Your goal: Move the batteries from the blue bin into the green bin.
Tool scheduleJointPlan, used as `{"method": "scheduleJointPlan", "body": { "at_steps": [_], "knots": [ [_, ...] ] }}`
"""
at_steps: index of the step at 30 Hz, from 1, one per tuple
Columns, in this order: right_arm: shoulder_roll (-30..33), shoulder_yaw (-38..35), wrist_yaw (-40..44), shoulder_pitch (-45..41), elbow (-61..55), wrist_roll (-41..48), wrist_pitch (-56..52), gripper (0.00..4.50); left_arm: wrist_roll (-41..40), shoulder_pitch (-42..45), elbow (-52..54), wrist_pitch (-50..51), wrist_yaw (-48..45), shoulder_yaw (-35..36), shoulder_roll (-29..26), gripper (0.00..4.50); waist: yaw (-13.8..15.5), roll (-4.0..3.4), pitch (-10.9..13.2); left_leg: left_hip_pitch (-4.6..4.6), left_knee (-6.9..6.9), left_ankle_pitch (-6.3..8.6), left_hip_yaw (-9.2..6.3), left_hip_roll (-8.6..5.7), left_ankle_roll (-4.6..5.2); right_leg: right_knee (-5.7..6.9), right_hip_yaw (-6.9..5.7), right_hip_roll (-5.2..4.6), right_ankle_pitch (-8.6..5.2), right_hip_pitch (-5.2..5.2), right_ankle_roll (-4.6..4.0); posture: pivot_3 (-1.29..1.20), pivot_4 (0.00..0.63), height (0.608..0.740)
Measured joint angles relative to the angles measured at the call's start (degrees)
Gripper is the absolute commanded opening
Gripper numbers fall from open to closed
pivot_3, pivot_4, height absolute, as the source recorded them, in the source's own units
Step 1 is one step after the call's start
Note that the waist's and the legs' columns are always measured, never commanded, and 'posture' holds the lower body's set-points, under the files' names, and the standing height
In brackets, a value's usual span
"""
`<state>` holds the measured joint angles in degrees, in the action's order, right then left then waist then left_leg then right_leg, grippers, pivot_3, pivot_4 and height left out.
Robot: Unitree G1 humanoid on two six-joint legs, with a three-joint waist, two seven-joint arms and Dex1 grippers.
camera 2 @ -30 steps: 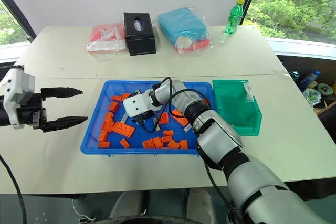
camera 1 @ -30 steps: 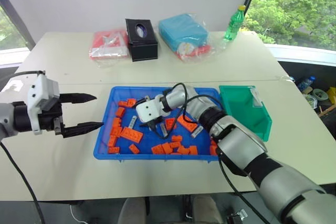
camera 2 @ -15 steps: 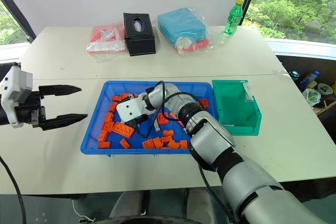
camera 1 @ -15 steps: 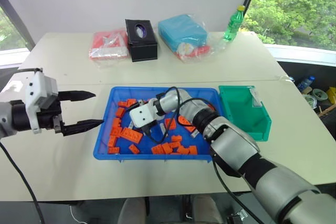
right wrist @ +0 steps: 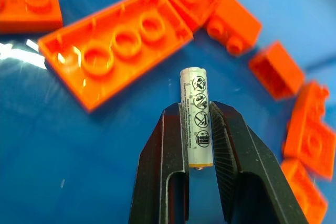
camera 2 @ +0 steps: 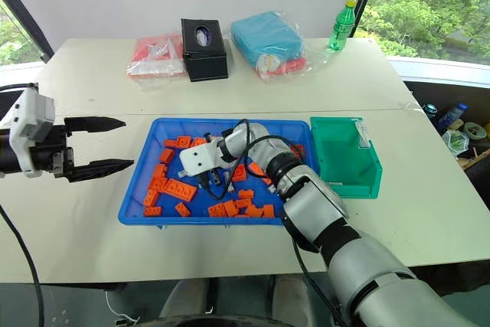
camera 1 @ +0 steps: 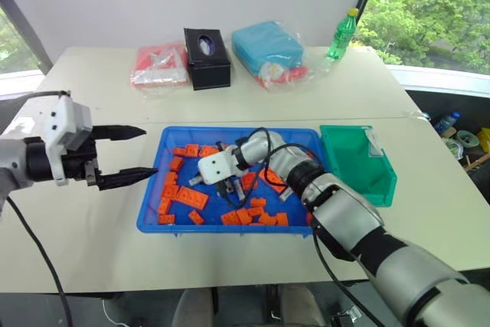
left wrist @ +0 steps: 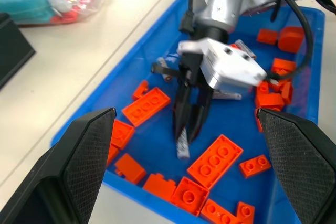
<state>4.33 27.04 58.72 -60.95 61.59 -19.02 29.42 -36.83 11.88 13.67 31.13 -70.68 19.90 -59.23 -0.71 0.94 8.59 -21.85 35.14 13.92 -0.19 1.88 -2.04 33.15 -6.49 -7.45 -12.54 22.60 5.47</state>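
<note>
A battery [right wrist: 195,116], silver-grey with small printed icons, now sits clamped between the right gripper [right wrist: 197,145]'s two black fingers, its upper end sticking out past the fingertips, inside the blue bin [camera 1: 153,189]. A second ago those fingers stood apart over the scattered orange bricks [camera 1: 191,197]; they have since come together on the cylinder. The left gripper [camera 1: 130,155] has edged closer to the bin's left rim and hangs just beside it above the table [camera 1: 92,243], its fingers apart and holding nothing.

From the head views the held battery is small but can be picked out just left of the right gripper's white housing. In the left wrist view it shows as a thin grey stick at the fingertips. Other grey cylinders lie among the bricks near the arm, but whether each is a battery is hard to tell. The green bin [camera 1: 356,162] stands just right of the blue bin, and its contents cannot be made out.

The table is pale beige. At its far side lie a red packet [camera 1: 158,65], a black tissue box [camera 1: 207,57], a light-blue packet [camera 1: 268,47] and a green bottle [camera 1: 342,34]. Beyond, a window shows trees.
</note>
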Motion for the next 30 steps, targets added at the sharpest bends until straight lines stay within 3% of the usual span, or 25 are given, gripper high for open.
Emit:
{"method": "scheduleJointPlan", "body": {
  "at_steps": [3, 7, 10, 15, 21, 30],
  "knots": [
    [3.86, -4.55, 0.82, 5.79, -12.39, 4.19, -10.38, 0.19, -0.55, 1.59, -0.19, 1.00, 0.83, -1.61, 1.88, 4.50, 0.10, 0.01, -0.01, 0.00, 0.01, 0.00, -0.03, 0.00, 0.00, -0.02, 0.02, 0.02, 0.03, -0.08, -0.04, 0.00, 0.150, 0.733],
    [7.52, -13.39, -0.79, 15.88, -39.72, 11.49, -36.50, 0.19, -0.95, 2.38, 0.07, 1.58, 2.15, -5.15, 4.53, 4.50, 0.06, 0.03, -0.02, -0.09, 0.00, 0.00, -0.04, 0.01, 0.00, 0.02, 0.05, 0.06, 0.15, -0.21, -0.20, 0.00, 0.150, 0.733],
    [10.53, -23.20, -5.66, 22.78, -61.29, 17.20, -59.64, 0.19, -0.73, 2.61, 0.06, 1.63, 2.73, -7.46, 5.97, 4.50, 0.40, 0.05, -0.03, -0.15, 0.04, 0.00, -0.09, 0.01, 0.00, 0.00, 0.04, 0.06, 0.14, -0.12, -0.20, 0.00, 0.150, 0.733],
    [17.56, -41.42, -14.81, 30.12, -79.93, 20.97, -84.54, 0.19, 0.00, 5.18, -2.41, 1.04, 2.62, -8.51, 6.59, 4.50, 1.50, 0.04, -0.03, -0.24, 0.07, 0.12, 0.05, 0.02, -0.18, -0.31, 0.04, 0.00, -0.08, 0.16, -0.15, 0.00, 0.150, 0.733],
    [22.33, -50.24, -19.71, 33.31, -86.19, 25.27, -96.67, 0.19, 1.44, 9.77, -6.96, -0.61, 1.69, -10.50, 7.58, 4.50, 1.32, 0.06, -0.05, -0.43, 0.02, 0.02, 0.14, 0.07, 0.00, -0.34, 0.01, 0.01, -0.06, 0.38, -0.17, 0.00, 0.150, 0.733],
    [25.94, -51.43, -22.25, 42.91, -89.51, 30.61, -98.98, 0.19, 3.20, 12.91, -10.35, -2.45, -0.22, -12.43, 8.14, 4.50, 1.39, 0.08, -0.06, -0.51, 0.06, 0.02, 0.14, 0.07, 0.03, -0.52, 0.01, 0.01, -0.07, 0.37, -0.15, 0.00, 0.150, 0.733]
  ]
}}
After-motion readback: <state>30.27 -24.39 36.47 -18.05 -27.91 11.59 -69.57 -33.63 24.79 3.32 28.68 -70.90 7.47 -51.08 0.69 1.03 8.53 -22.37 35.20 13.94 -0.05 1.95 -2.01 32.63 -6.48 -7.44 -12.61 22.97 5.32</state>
